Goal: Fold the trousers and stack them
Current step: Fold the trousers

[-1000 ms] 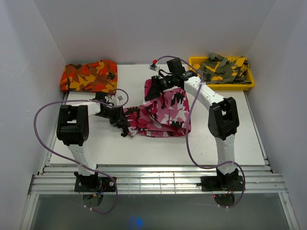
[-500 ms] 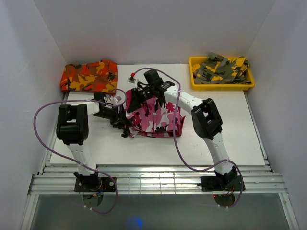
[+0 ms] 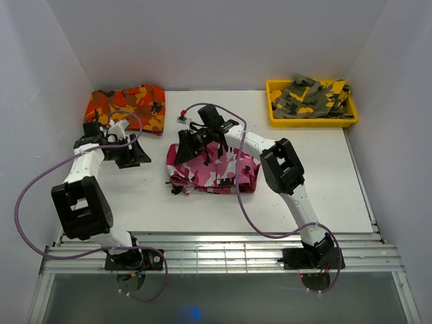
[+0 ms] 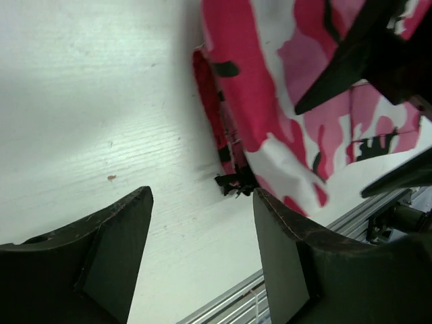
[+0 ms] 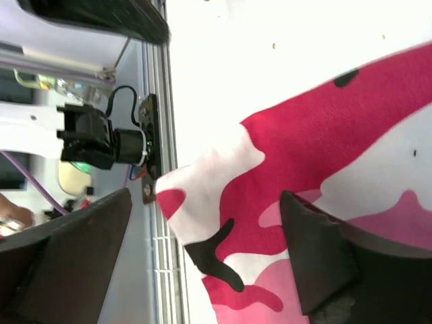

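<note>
Top external: trousers folded; left end effector spread, right end effector spread over them.

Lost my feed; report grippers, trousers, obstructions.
Left gripper open, empty, off the cloth. Right gripper open above trousers, far-left corner. Bundle folded mid-table, not stacked. Orange-red trousers lie apart, far left.

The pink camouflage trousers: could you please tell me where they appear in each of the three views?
Top external: the trousers lie folded at the centre of the table.
Left wrist: the trousers fill the upper right.
Right wrist: the trousers fill the right and lower part.
Shared landmark: the metal rail along the table's near edge.
</note>
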`<state>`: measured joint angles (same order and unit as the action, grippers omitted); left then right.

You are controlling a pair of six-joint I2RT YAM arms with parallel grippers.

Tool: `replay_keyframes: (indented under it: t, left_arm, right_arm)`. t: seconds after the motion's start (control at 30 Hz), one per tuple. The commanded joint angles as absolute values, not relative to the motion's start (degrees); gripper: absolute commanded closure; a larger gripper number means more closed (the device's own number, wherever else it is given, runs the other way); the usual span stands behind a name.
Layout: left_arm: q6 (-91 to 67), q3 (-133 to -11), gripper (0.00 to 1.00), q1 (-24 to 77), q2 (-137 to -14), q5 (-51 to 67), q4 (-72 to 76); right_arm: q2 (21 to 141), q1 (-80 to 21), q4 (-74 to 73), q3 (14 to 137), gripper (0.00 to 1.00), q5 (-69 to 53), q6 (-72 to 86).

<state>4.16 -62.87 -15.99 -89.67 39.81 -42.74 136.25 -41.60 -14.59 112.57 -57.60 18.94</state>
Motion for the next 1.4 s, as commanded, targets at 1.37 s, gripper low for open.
replay_keyframes:
  t: [1.37]
  left_arm:
    - [15.92,-70.29,0.33,-8.35,-99.33,66.36,-50.28]
  right_arm:
    - [105.48,-18.02,-51.16,81.72,0.10,-60.39,-22.68]
